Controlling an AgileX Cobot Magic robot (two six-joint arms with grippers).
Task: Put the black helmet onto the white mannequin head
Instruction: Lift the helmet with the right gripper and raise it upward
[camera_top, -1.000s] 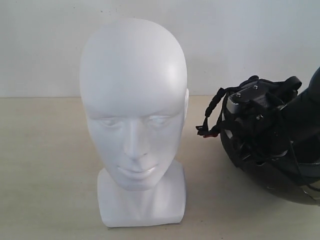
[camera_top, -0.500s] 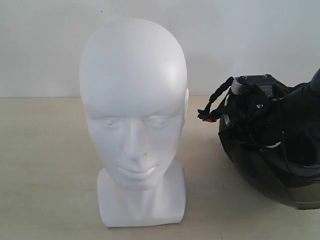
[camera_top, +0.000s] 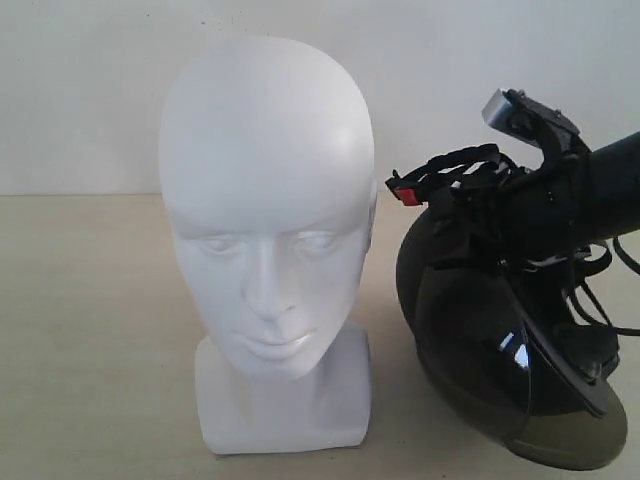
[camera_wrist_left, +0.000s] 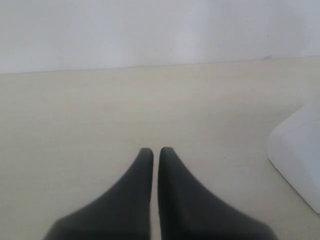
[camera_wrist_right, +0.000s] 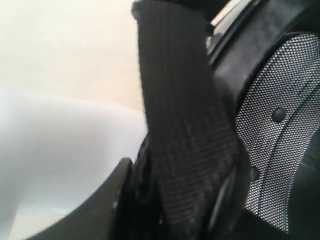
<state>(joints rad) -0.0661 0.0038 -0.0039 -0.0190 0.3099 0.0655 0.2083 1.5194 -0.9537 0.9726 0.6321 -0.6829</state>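
**Helmet not yet on the head**

Exterior view: The right gripper reaches into the open shell of the helmet. Its jaws are hidden by the shell and the strap, but the helmet has tipped up with them, so they grip it. The helmet sits tilted just below the gripper, with its visor low by the table. The head stands upright beside the gripper, apart from the helmet, its crown bare. By my reading, step 1, taking hold, is done and lifting is under way; carrying over and lowering are left. As a container the helmet holds only the gripper and its own straps.

Left wrist view: The left gripper has its fingers nearly together, a thin slit between them, holding nothing. A corner of the head's base lies off to one side of it.

Right wrist view: The strap crosses close in front, with mesh padding beside it.
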